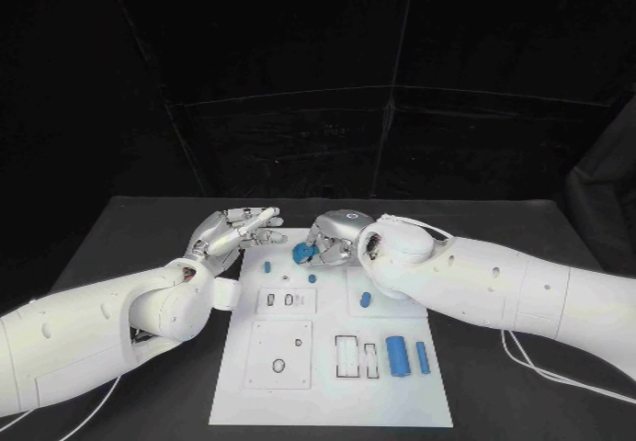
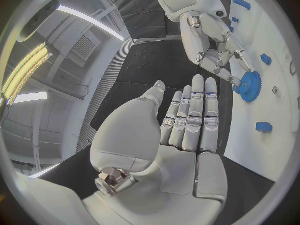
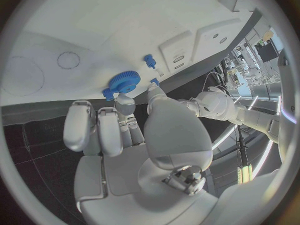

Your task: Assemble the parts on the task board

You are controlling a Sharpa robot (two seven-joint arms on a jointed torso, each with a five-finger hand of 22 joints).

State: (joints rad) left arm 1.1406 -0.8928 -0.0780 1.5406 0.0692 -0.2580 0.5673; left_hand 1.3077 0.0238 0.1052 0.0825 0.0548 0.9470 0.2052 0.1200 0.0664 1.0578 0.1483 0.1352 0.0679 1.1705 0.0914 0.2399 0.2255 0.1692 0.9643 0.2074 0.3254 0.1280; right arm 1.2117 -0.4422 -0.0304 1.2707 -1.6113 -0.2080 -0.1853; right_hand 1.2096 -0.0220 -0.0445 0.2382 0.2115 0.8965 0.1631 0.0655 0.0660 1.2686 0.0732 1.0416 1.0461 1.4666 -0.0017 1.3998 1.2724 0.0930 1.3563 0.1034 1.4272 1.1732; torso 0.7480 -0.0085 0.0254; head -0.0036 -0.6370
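Right robot hand (image 1: pixel 332 241) is seen over the far end of the task board (image 1: pixel 332 386), fingers closed on a blue gear (image 1: pixel 306 252); the gear is held at the fingertips, close above the board surface. Left robot hand (image 1: pixel 236 232) is held just left of the gear, fingers straight and together, nothing grasped. Small blue pegs (image 1: pixel 266 266) stand on the board just near of the gear. Judged: seating falls to the right hand; the gear's flat face lies roughly parallel to the board; target spot cannot be told
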